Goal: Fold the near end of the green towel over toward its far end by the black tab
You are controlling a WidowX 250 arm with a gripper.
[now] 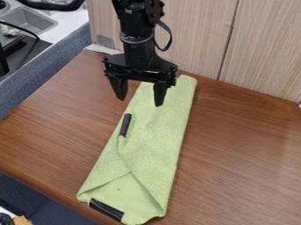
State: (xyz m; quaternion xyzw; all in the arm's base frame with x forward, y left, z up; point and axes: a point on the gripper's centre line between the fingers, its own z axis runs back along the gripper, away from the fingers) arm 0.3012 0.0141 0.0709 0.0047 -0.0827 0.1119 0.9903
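Plain light-green cloth [156, 136], brown wood-grained table [241, 149], black jaws [139, 97]

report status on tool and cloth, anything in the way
Tool open, over far end of cloth. Cloth folded on table, black strips on it. Possible obstruction: wall behind.

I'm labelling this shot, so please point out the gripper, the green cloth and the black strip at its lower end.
Gripper [140, 101], camera view: midway between its fingertips.
Green cloth [154, 147], camera view: middle of its upper surface.
Lower black strip [106, 209], camera view: middle of its length.
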